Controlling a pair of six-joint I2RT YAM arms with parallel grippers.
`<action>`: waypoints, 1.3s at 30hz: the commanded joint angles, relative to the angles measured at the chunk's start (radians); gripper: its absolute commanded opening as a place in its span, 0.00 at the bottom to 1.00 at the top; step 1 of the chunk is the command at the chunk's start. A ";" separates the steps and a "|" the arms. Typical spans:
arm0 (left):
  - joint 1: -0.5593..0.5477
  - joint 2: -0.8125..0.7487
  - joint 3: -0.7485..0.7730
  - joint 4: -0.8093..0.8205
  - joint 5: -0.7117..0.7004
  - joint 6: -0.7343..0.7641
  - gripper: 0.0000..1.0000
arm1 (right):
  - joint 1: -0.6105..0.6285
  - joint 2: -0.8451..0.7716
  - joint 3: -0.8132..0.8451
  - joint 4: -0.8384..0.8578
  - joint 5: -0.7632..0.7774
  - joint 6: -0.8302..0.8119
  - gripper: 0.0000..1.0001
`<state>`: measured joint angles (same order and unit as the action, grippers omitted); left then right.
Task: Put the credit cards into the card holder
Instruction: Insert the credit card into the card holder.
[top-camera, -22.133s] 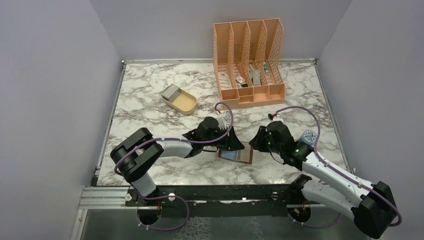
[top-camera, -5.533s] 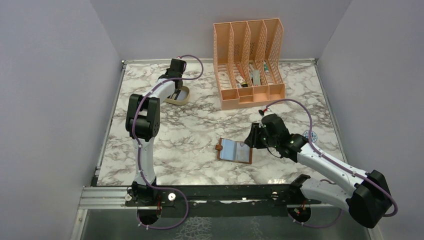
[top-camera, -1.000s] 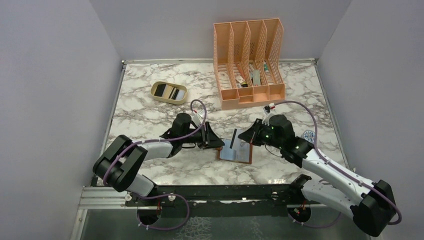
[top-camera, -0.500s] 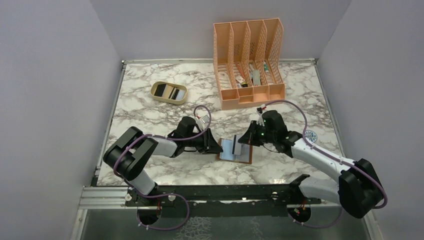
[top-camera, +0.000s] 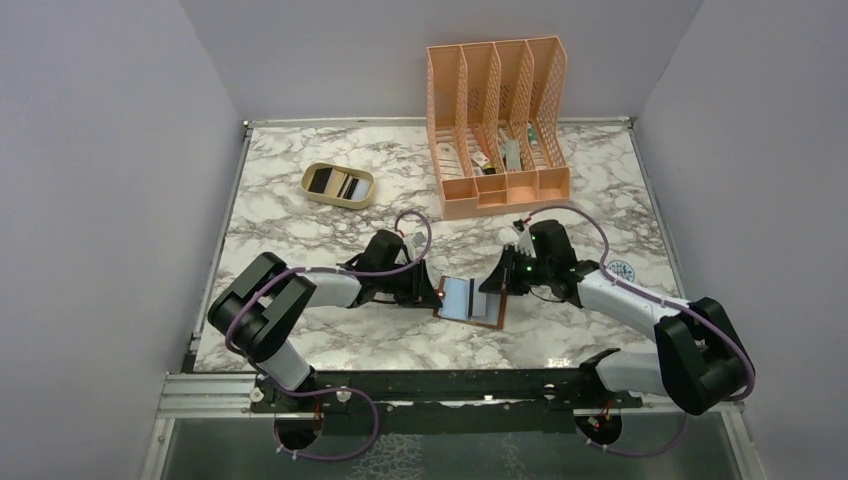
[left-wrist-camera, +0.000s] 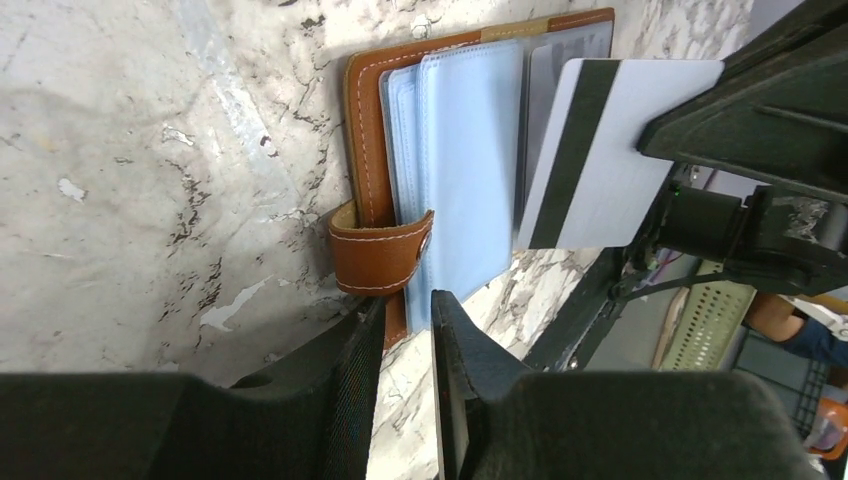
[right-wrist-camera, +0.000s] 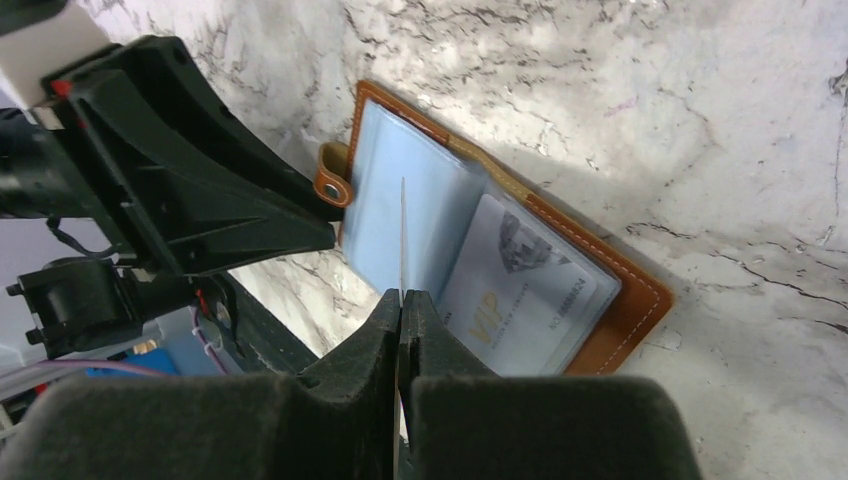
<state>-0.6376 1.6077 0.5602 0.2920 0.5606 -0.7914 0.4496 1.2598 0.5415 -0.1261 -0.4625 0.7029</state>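
The brown leather card holder (top-camera: 462, 298) lies open on the marble, pale bluish pockets up, and one pocket holds a pale VIP card (right-wrist-camera: 520, 290). My right gripper (top-camera: 497, 283) is shut on a white credit card with a black stripe (left-wrist-camera: 610, 150), held on edge just above the pockets; the right wrist view shows it as a thin line (right-wrist-camera: 402, 235). My left gripper (left-wrist-camera: 407, 298) is at the holder's left edge by the snap tab (left-wrist-camera: 380, 255), jaws narrowly apart, with the leather edge showing at their tips. More credit cards, dark and pale, lie in the beige tray (top-camera: 339, 185).
A tall peach four-slot mesh file organiser (top-camera: 497, 125) stands at the back right with small items in it. A small round blue-and-white item (top-camera: 622, 270) lies right of my right arm. Grey walls close in the table on three sides.
My right gripper has lowered and tilted the card towards the holder's pockets. My left gripper has moved to the holder's left edge, and its jaws have narrowed.
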 joint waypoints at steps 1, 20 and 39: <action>-0.009 -0.009 0.004 -0.116 -0.102 0.075 0.27 | -0.015 0.044 -0.034 0.073 -0.071 -0.011 0.01; -0.057 0.000 -0.024 -0.135 -0.163 0.050 0.22 | -0.066 0.106 -0.077 0.091 -0.112 -0.018 0.01; -0.073 0.001 -0.027 -0.185 -0.215 0.075 0.22 | -0.104 0.150 -0.084 0.092 -0.158 -0.029 0.01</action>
<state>-0.6941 1.5780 0.5663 0.2417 0.4480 -0.7670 0.3580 1.4139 0.4736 -0.0067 -0.6235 0.7086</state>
